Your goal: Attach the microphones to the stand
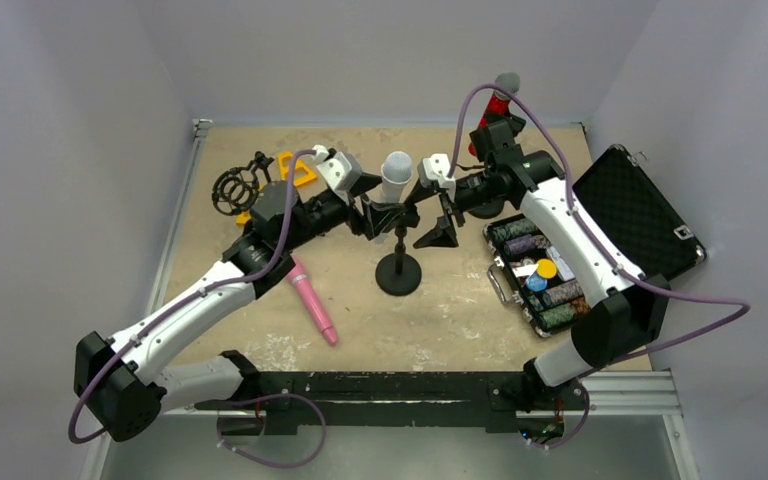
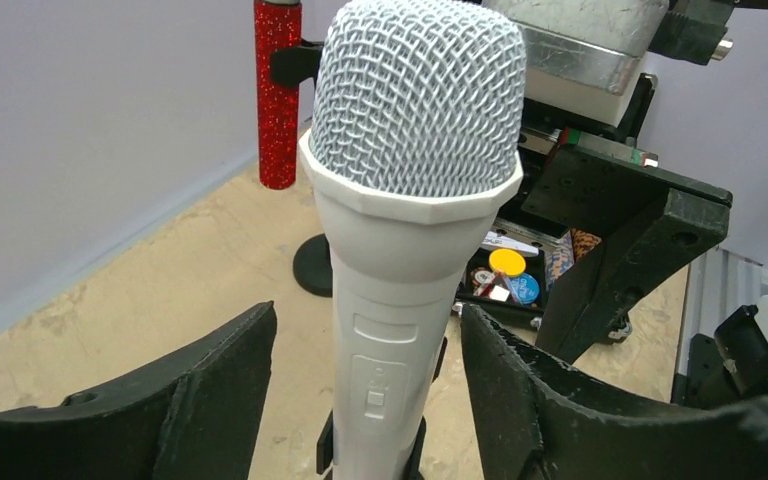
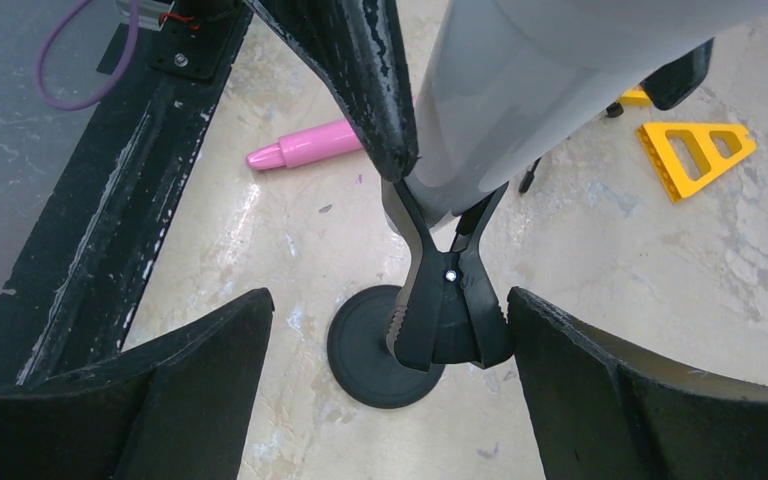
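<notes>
The white microphone [image 1: 396, 178] stands upright in the clip of a black stand [image 1: 398, 272] at the table's middle. My left gripper [image 1: 370, 205] is open, and its fingers straddle the microphone's body [image 2: 400, 250] with a gap on each side. My right gripper [image 1: 435, 208] is open around the stand's clip [image 3: 450, 300], with the right finger close to the clip handle. The glittery red microphone [image 1: 495, 110] is upright on a second stand at the back right, also seen in the left wrist view [image 2: 277, 90]. The pink microphone [image 1: 312, 300] lies flat on the table, also in the right wrist view [image 3: 305, 145].
An open black case [image 1: 640, 215] with poker chips [image 1: 545, 275] lies at the right. A yellow triangle piece [image 1: 300, 170] and a black shock mount [image 1: 235, 190] sit at the back left. A black rail [image 1: 390, 385] runs along the near edge.
</notes>
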Controlling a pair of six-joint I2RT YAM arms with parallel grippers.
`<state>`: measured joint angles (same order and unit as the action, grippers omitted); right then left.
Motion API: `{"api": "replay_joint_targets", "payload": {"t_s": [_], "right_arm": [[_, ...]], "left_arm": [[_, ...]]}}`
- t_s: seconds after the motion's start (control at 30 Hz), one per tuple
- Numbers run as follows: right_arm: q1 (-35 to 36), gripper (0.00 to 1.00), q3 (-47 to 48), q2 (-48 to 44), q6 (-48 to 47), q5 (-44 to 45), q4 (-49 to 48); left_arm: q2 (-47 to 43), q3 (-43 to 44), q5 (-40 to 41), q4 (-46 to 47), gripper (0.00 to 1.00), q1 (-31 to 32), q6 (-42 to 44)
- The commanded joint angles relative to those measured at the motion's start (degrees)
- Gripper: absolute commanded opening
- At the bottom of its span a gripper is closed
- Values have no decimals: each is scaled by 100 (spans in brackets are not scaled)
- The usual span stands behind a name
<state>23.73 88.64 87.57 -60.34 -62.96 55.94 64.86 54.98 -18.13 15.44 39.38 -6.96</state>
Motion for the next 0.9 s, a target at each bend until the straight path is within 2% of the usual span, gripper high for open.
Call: {"api": "replay_joint_targets", "payload": {"t_s": [0.0,0.17,0.33,0.63,0.87], "right_arm": [[2,90,-79,-206,150,-144,-105],[-79,90,-141,-366,242,-145,-150],[-258,91,-380,-720,283,-144,-233],[-711,93,-1203,-1493,323,-269,-494],[-968,98,-2151,-2137,1135,-620,-1065]], "left_arm": [[-273,262,75,-238,75,-35,-83],[-587,303,155,-598,86,-35,11],[-1288,88,430,-1086,99,-35,114],[-2793,-590,929,-2631,99,-35,415],[-3681,-1081,1014,-3625,99,-35,254]]}}
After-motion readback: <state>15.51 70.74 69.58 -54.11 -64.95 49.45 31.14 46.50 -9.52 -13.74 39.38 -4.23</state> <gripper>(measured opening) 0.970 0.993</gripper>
